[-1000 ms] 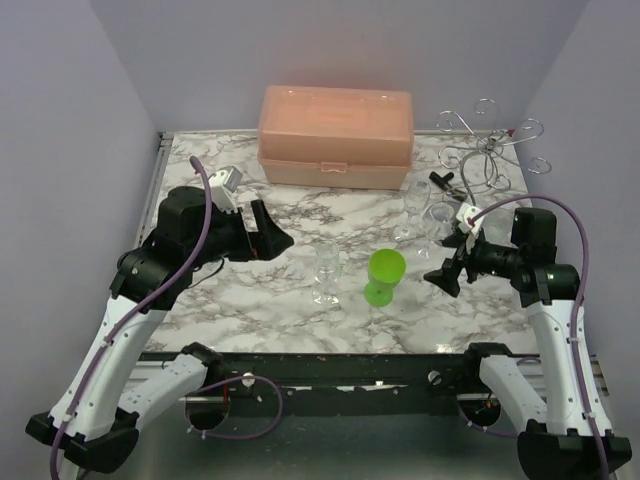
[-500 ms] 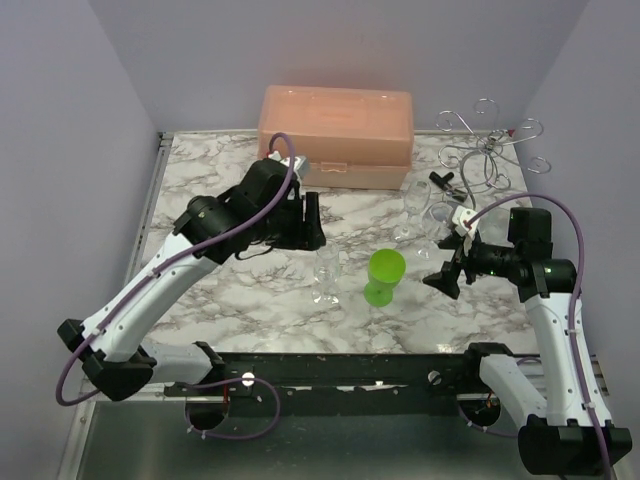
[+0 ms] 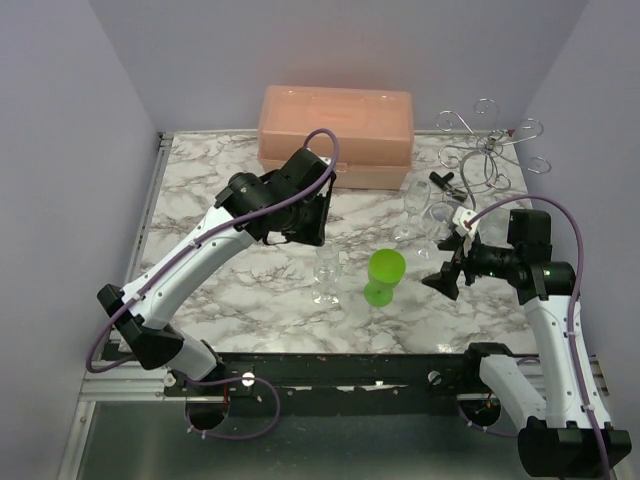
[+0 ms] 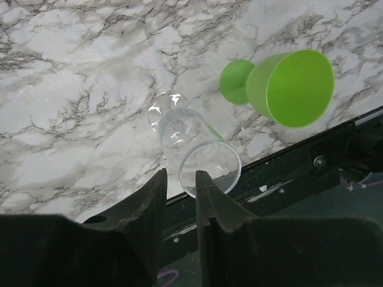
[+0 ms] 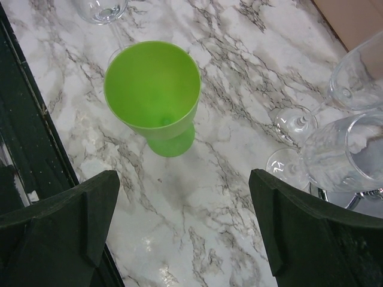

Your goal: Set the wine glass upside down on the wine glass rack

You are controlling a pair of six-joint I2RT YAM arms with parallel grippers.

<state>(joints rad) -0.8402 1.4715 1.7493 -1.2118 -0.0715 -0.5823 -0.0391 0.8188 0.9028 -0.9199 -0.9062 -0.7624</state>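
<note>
A clear wine glass [image 3: 327, 272] stands upright mid-table; in the left wrist view this wine glass [image 4: 192, 146] lies just ahead of my fingertips. My left gripper [image 3: 311, 217] [image 4: 181, 176] hovers behind and above it, jaws a narrow gap apart with nothing between them. A green goblet [image 3: 384, 275] [image 5: 152, 89] stands right of the clear glass. Two more clear wine glasses [image 3: 415, 205] [image 5: 342, 152] stand near the wine glass rack [image 3: 487, 150], a silver wire stand at the back right. My right gripper [image 3: 445, 275] [image 5: 182, 191] is wide open and empty, just right of the goblet.
A pink plastic box [image 3: 336, 135] sits at the back centre, right behind the left arm. A small black clip [image 3: 445, 180] lies by the rack's base. The table's front edge and black rail [image 4: 299, 173] run close below the glass and goblet.
The left arm has swung from the table's left side toward the centre, over the clear glass, and its jaws have narrowed from wide open. The right arm has barely moved.
</note>
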